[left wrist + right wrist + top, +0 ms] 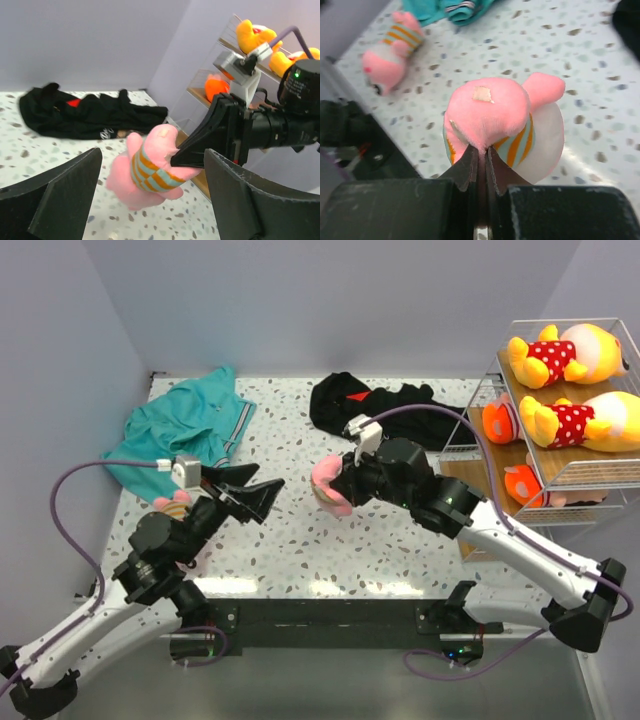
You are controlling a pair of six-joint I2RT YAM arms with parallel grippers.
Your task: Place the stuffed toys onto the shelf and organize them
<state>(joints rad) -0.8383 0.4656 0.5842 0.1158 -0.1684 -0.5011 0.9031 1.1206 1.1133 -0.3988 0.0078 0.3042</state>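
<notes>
Right fingers [475, 158]: pinched tight on the pink pig [495, 107], holding it up over the counter [290, 545].
Left fingers [262, 495]: wide apart, near that pig, not touching it.
Second pig [390, 52]: lying on the counter by the teal shirt [190, 420].
Shelf [510, 455]: far right, yellow bears [565, 352] on it.
</notes>
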